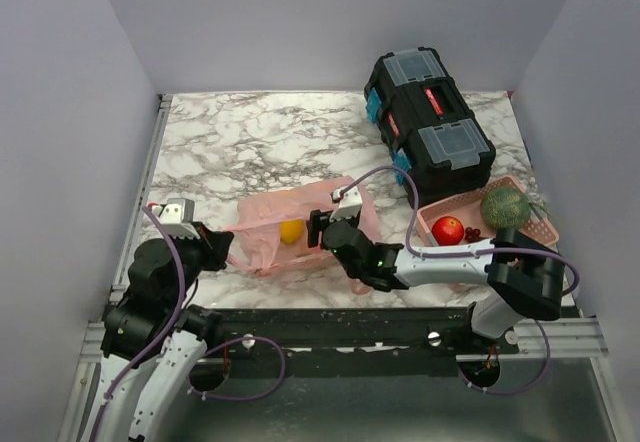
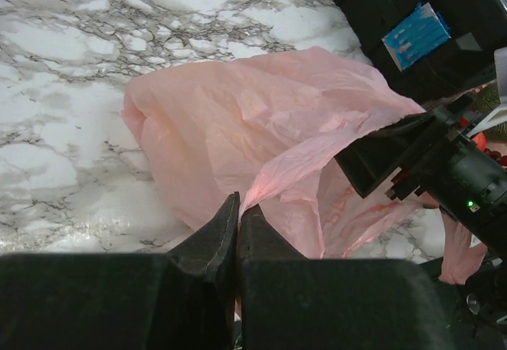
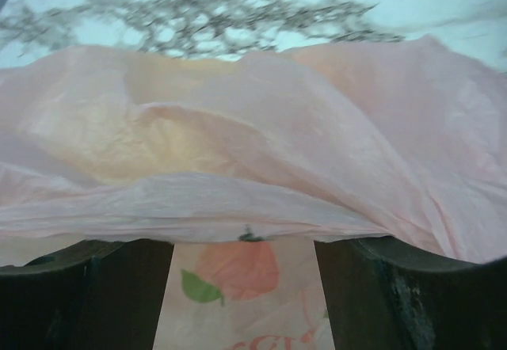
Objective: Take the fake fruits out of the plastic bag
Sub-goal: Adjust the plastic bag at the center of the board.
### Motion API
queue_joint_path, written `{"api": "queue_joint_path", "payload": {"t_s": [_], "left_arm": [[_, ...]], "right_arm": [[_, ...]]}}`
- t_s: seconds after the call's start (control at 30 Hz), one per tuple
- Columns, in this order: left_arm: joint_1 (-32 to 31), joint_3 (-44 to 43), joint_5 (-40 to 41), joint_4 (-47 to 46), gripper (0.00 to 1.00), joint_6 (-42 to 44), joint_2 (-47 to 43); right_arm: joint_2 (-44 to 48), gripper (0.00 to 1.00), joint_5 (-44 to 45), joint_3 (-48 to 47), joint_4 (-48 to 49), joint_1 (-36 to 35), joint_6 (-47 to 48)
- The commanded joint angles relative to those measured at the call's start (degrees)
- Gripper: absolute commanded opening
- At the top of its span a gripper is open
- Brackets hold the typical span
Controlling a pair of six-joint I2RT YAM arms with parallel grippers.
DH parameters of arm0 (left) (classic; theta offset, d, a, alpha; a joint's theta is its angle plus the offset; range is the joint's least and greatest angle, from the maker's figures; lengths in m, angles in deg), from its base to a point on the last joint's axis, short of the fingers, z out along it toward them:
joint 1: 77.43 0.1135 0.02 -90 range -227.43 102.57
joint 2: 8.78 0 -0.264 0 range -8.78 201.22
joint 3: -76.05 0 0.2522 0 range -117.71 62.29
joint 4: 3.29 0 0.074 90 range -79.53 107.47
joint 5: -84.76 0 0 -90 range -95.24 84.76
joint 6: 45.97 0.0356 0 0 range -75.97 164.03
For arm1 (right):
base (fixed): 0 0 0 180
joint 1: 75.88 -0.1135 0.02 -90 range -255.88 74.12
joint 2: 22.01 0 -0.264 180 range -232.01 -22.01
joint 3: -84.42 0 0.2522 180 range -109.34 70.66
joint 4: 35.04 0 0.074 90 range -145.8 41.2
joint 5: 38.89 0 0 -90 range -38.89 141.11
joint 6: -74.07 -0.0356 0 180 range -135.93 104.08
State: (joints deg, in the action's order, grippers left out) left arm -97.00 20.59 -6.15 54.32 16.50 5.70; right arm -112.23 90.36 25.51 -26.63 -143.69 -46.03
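Observation:
The pink plastic bag [image 1: 285, 224] lies crumpled on the marble table near its front edge. A yellow round fruit [image 1: 290, 230] shows inside it; the other fruits are in the basket. My left gripper [image 1: 226, 246] is shut on a fold of the bag's [image 2: 261, 128] left edge, seen pinched between the fingers [image 2: 214, 239]. My right gripper [image 1: 320, 230] is at the bag's right side, open, its jaws wide apart with the bag's film [image 3: 261, 152] draped across them. A yellowish shape [image 3: 158, 148] shows through the film. A printed peach [image 3: 238, 269] on the bag lies between the fingers [image 3: 87, 294].
A black toolbox [image 1: 430, 117] stands at the back right. A pink basket [image 1: 466, 206] to the right holds a red apple [image 1: 447, 229], dark grapes [image 1: 472, 233] and a green netted melon [image 1: 505, 205]. The right arm [image 2: 444, 168] shows in the left wrist view.

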Motion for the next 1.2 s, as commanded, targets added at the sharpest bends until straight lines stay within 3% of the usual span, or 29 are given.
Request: {"api": "queue_joint_path", "payload": {"t_s": [0.0,0.23,0.37,0.53,0.67,0.77,0.9,1.0,1.17], "left_arm": [[0.06,0.72,-1.68,-0.88,0.0,-0.24,-0.81],[-0.11,1.17,-2.91,-1.71,0.0,0.02,0.04],[-0.1,1.23,-3.88,-1.93,0.0,0.28,1.02],[-0.11,1.26,-4.67,-2.24,0.0,0.55,2.46],[-0.08,1.28,-4.98,-2.5,0.0,0.72,2.63],[-0.09,1.35,-5.16,-2.57,0.0,0.81,2.36],[-0.11,1.35,-5.02,-2.55,0.0,0.9,1.97],[-0.11,1.35,-4.86,-2.65,0.0,0.9,1.79],[-0.11,1.39,-5.11,-2.94,0.0,0.9,1.84]], "right_arm": [[-0.15,0.72,18.36,-2.07,-4.58,0.21,2.06],[0.63,1.0,21.9,-0.29,-8.97,0.16,-0.09],[3.95,1.0,24.13,2.31,-6.7,0.6,1.99],[8.49,1.0,16.66,7.25,17.31,2.44,22.05],[5.54,1.0,5.23,10.74,38.51,7.6,26.15],[1.82,1.0,1.73,9.39,47.13,8.35,30.96],[2.59,1.0,-6.65,2.54,33.66,8.38,26.09],[6.31,1.0,-16.41,3.99,26.41,8.32,19.03],[6.54,0.97,-40.47,7.39,15.99,7.47,10.68]]}}
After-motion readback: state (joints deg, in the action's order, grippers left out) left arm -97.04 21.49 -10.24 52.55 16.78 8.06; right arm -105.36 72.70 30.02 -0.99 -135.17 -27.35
